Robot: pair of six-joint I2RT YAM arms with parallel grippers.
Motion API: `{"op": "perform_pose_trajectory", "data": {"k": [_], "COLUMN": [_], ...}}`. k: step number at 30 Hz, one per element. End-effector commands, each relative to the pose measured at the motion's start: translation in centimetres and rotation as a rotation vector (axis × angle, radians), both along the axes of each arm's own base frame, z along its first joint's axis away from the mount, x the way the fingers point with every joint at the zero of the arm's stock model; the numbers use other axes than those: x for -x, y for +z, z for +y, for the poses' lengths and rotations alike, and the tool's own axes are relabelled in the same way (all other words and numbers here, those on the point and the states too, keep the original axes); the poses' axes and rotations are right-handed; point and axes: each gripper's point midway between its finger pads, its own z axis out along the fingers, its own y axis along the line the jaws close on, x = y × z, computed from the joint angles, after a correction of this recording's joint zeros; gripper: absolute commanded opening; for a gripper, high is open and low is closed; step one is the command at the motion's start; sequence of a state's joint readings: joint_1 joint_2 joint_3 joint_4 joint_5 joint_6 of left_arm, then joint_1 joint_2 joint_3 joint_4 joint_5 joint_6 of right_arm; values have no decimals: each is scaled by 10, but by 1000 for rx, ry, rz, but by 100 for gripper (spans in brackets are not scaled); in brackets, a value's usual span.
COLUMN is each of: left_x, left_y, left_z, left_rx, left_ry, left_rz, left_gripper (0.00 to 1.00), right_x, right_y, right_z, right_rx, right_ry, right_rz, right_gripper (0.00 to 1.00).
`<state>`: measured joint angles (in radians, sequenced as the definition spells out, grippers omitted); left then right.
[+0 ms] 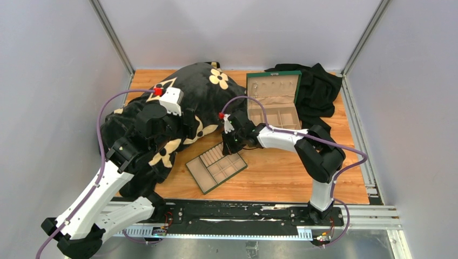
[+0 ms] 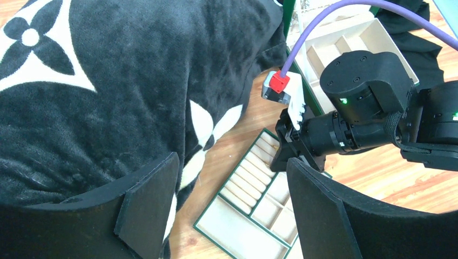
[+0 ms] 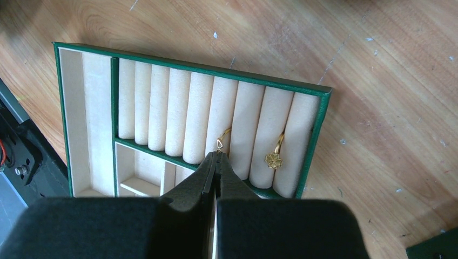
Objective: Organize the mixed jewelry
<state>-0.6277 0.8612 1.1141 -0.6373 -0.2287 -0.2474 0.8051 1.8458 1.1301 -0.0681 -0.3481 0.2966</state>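
Right hand: mine, closed, both fingers pressed flat together with no gap between them; nothing visibly pinched.
Right hand, position: low over the ring rolls of the flat green tray, tips pointing at the rolls.
Thin gold ring: seated in a slot between two rolls, its small teardrop head facing my tips. It sits just beyond them; from the wrist view it may be touching them, but I cannot tell.
Gold clover ring: seated between the last two rolls, next to the tray's end wall, apart from my tips, clover face outward.
Tray, remainder: beige lining, a long side compartment and several small square compartments beside the rolls; only partly in view under my hand.
Tray, placing: flat on the wooden worktop, turned at an angle, between my two arms.
Left hand: mine, open, fingers spread wide and holding nothing; it hangs at the edge of the blanket, facing the tray and my right wrist.
Blanket: black plush with cream flower shapes, heaped over the worktop's left side.
Green box: beyond the tray, lid standing open, beige lining, divided compartments inside.
Black cloth: crumpled behind and beside the box.
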Motion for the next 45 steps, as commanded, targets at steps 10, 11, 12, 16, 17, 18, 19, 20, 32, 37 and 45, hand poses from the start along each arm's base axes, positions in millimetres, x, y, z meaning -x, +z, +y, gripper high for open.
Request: {"op": "perform_pose_trajectory", "data": {"k": [10,11,12,16,17,18,19,20,32,37,45], "left_x": [-4,-4,-4,-4,-4,-3,-3,-3,-1,0,-2], "left_y": [2,2,2,2,2,2,2,2,1,2,1], "left_z": [-4,-4,-4,-4,-4,-3,-3,-2,1,2,2], "left_rx": [13,13,14,16,15,15,15,16,15,12,7], "left_ry": [-7,-8,-7,-8,-6,-5,-4,-1,7,11,12], "left_rz": [-7,-7,-8,-9,-9,-10,-10,-11,-10,-11,-10], "left_gripper": [78,78,78,78,78,78,78,78,78,78,78], "right_x": [-4,-6,-6,-6,-6,-6,-6,-5,1,2,3], "right_y": [29,32,34,35,35,36,36,36,15,8,-3], "right_z": [-17,-16,-15,-11,-10,-9,-9,-8,5,4,-1], "right_rx": [60,55,53,48,45,43,43,43,93,106,140], "right_ry": [-29,-30,-31,-19,-17,-14,-12,-8,36,35,32], "right_rz": [-81,-87,-89,-79,-75,-77,-76,-73,-11,1,11], "right_gripper": [16,17,18,19,19,19,20,20,0,0,0]}}
